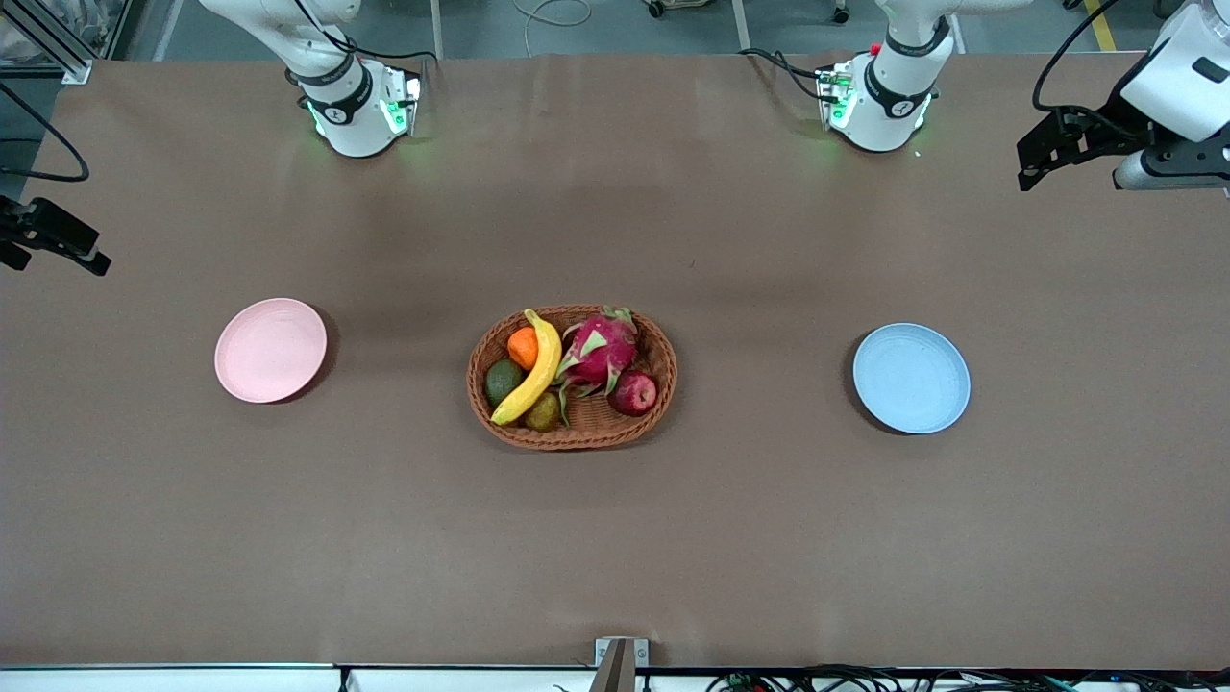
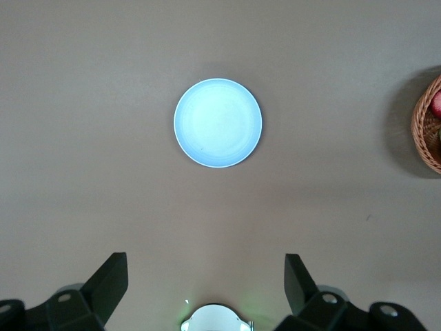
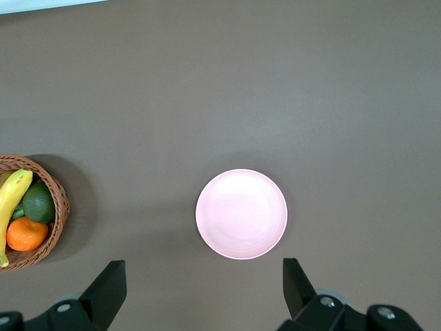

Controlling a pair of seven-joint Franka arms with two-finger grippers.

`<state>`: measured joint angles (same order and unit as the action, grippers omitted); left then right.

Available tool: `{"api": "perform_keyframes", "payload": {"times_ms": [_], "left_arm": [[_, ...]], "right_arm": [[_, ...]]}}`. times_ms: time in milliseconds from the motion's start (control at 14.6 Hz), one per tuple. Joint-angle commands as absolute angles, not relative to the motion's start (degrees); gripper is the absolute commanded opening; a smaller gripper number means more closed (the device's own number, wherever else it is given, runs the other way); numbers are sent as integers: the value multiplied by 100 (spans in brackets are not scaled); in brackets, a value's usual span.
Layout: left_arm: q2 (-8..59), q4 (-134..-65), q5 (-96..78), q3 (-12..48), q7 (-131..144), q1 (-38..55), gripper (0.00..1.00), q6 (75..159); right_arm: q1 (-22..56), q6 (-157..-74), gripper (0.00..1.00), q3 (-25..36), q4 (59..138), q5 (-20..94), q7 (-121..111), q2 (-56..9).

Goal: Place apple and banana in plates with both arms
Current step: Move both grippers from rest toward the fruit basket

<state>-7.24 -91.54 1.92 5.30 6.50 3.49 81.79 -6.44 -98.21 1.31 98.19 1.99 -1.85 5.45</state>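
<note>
The 2 arms [image 1: 351, 96] are white with dark grey bands, black cables — green base lights — black fingers [image 2: 110, 283].

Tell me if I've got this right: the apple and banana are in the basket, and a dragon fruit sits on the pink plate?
Not quite. The dragon fruit lies in the basket with the apple and banana; the pink plate holds nothing, as the front view shows.
</note>
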Motion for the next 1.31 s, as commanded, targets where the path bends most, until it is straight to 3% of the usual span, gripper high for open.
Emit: {"api": "perform_keyframes", "payload": {"times_ms": [0, 344, 550, 824, 1237], "left_arm": [[-773, -9123, 105, 501, 571, 343, 100, 8174], [-265, -8728, 106, 571, 720, 448, 100, 8174], [183, -8710, 97, 992, 1394, 536, 100, 8410], [1061, -8710, 79, 1581, 2922, 913, 100, 9393], [2512, -8526, 79, 1600, 5121, 1845, 100, 10877]], "right_arm": [[-650, -9923, 100, 97, 10002, 62, -97, 703], [-650, -9923, 100, 88, 9993, 44, -114, 694], [-650, -9914, 100, 88, 9984, -35, -132, 686], [-642, -9896, 100, 88, 10002, -79, -114, 651], [192, -10037, 100, 79, 10090, -9, 165, -68]]}}
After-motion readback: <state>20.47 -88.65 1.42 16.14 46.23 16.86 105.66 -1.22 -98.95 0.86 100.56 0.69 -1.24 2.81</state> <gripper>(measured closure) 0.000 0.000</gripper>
